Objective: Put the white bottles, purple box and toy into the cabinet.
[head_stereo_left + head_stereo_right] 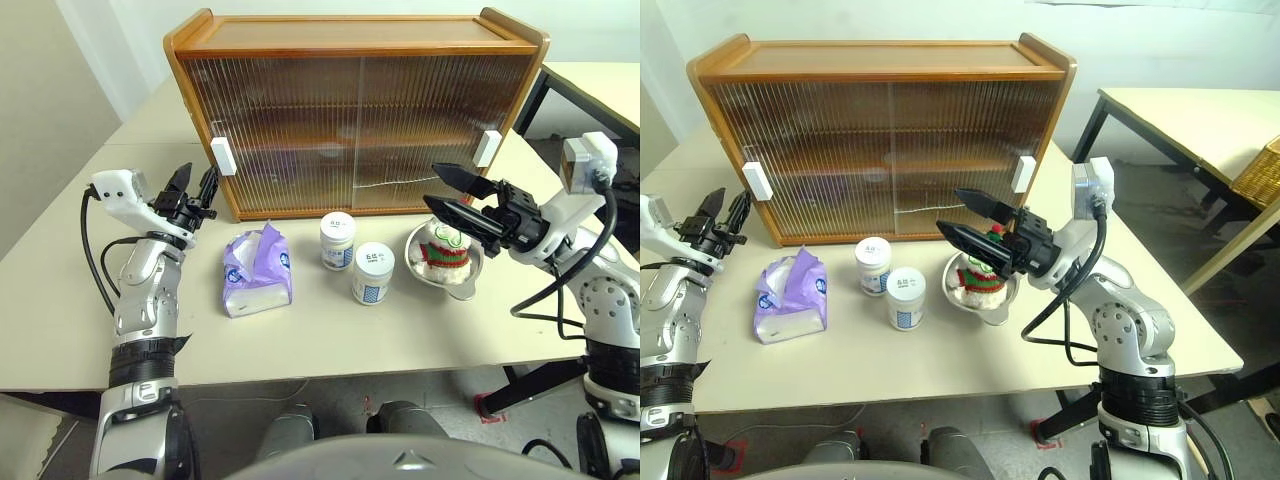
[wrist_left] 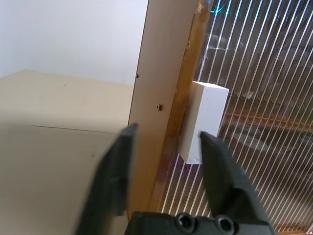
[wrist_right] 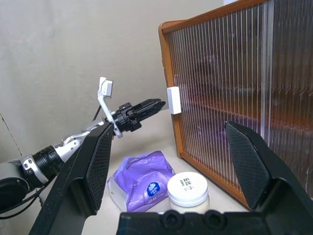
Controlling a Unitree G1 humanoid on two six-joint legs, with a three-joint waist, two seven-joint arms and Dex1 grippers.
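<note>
Two white bottles [image 1: 354,256], one purple box [image 1: 257,271], one toy [image 1: 445,250].

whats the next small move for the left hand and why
Probably ease the left hand forward until its fingers straddle the white handle, then close and slide. Both cabinet doors are shut, and the handle sits just ahead, not yet between the fingers.

Pale beige laminate worktop [image 1: 60,300] against plain white wall [image 1: 1160,40]; second beige black-legged table [image 1: 1200,125] at right; grey floor [image 1: 1230,330].
</note>
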